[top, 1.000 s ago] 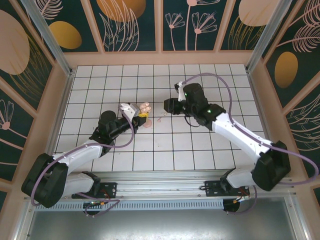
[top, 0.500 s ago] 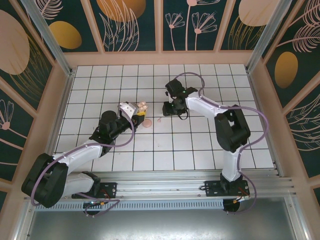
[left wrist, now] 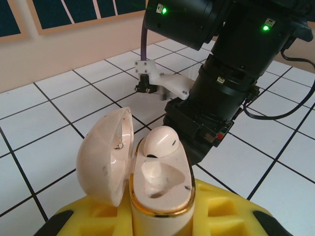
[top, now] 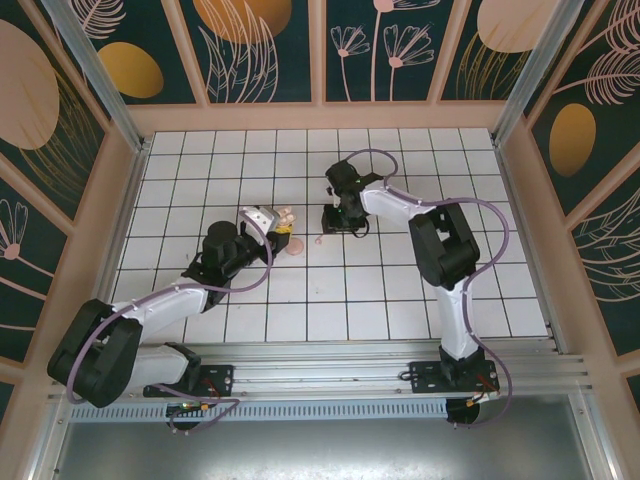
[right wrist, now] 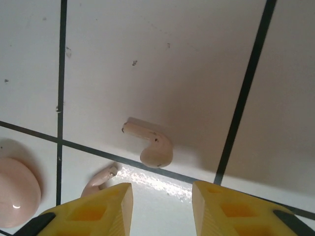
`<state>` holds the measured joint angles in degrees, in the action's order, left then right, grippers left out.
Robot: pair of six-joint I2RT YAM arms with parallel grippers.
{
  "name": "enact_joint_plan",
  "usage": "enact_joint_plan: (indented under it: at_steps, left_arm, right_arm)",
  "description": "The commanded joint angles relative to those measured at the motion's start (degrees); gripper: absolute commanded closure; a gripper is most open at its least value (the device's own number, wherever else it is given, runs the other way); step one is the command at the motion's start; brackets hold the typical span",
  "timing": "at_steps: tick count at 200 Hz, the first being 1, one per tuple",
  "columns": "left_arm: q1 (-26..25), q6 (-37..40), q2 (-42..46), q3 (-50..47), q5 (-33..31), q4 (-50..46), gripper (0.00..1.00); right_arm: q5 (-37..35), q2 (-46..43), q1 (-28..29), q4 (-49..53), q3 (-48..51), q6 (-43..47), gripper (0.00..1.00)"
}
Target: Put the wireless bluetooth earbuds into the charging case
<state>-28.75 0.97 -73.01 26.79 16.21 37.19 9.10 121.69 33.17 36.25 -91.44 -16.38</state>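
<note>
Right gripper [right wrist: 162, 199] hovers, jaws apart and empty, one earbud [right wrist: 150, 142] lying on the tile [right wrist: 147, 59] just ahead of its fingertips. Left gripper [left wrist: 160, 223] clamps the open charging case [left wrist: 162, 184].

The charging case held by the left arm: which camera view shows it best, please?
The left wrist view. The charging case sits near the lens, clamped in the left gripper, lid open, one earbud seated, the other socket empty. The top external view gives just a small pale shape at that gripper's tip.

Left jaws clamped, right jaws parted
</note>
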Motion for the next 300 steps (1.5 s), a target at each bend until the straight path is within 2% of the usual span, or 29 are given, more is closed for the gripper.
enact_joint_plan:
  at_steps: [1,71,174,218,259,300]
  left_arm:
    - [-0.14,-0.18,-0.53,1.84,0.67,0.61,0.82]
    - [-0.14,-0.03,-1.09,2.44,0.58,0.25,0.82]
    - [-0.18,0.52,-1.03,2.45,-0.21,-0.41,0.82]
    - [-0.16,0.51,-0.51,2.45,-0.43,-0.8,0.82]
    - [-0.12,0.47,-0.14,2.57,-0.21,-0.89,0.82]
    - [-0.15,0.28,-0.21,2.81,0.05,-0.89,0.82]
  right_arm:
    - [1.48,1.82,-0.65,-0.6,-2.81,0.74,0.63]
    - [2.06,5.13,-0.91,-0.94,-5.12,1.26,0.64]
    - [-0.3,3.74,-0.87,-0.89,-3.22,2.03,0.77]
    - [-1.45,-3.11,-0.86,-3.4,1.59,4.52,0.78]
    - [-1.77,-14.12,-0.91,-7.29,12.47,9.97,0.79]
    - [2.77,-24.77,-0.41,-8.92,22.24,19.11,0.79]
